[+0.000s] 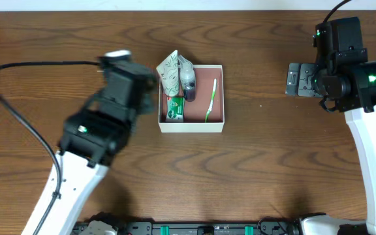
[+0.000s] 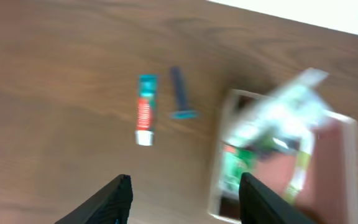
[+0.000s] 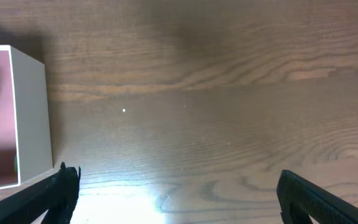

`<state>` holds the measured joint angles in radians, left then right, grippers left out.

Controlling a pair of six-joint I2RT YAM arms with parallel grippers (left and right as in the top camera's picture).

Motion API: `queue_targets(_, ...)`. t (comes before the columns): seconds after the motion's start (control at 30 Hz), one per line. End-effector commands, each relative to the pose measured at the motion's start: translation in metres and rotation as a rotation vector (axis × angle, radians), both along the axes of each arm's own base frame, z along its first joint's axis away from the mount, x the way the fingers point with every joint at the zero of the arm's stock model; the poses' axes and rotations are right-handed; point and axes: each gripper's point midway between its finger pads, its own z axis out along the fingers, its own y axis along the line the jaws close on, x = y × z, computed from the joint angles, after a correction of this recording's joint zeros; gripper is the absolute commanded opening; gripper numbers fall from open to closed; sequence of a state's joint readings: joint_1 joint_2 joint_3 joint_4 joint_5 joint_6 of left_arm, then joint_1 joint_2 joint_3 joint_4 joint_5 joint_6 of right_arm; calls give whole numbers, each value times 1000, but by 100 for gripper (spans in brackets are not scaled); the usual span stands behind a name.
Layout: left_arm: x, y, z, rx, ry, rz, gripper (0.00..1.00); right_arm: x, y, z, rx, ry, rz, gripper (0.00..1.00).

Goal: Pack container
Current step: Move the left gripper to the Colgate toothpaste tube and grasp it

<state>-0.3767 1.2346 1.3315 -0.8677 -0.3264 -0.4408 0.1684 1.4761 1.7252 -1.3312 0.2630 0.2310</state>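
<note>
The container (image 1: 192,126) is a shallow white box with a reddish-brown inside, at the table's middle. In it lie a green toothbrush (image 1: 210,101), a green pack (image 1: 174,109) and a dark bottle (image 1: 188,81). A white-green packet (image 1: 170,70) leans over its far left corner. My left arm (image 1: 119,85), blurred, is just left of the box. The left gripper (image 2: 185,199) is open and holds nothing, with the container's rim (image 2: 219,155) and the packet (image 2: 291,109) to its right. My right gripper (image 3: 176,193) is open over bare wood, with the container's wall (image 3: 33,112) at its left.
In the left wrist view, a red, white and teal tube (image 2: 145,110) and a blue razor (image 2: 180,94) lie side by side on the wood left of the box. Neither shows in the overhead view. The right arm (image 1: 344,65) stands far right.
</note>
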Motion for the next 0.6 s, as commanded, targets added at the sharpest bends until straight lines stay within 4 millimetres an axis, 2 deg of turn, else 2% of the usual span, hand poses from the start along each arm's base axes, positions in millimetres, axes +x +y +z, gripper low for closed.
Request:
queue_targets(0.0,17,35,-20,89,64,72,57,0,-4,6,-2,-21,-24,99)
queue_targets(0.17,53,74,-59,100,135,169,61,0,-4,6,-2,-21,-24,99)
queue_targets(0.3,82,78,-103,62,213,98,62,0,-4,6,-2,-21,-24,99)
queue_targets(0.47,100,83,-150,83,291,90,63,0,-4,6,-2,-21,-24,99)
queue_targets(0.57,104,82,-177,93,344,74,63,0,-4,6,-2,-21,-24,99)
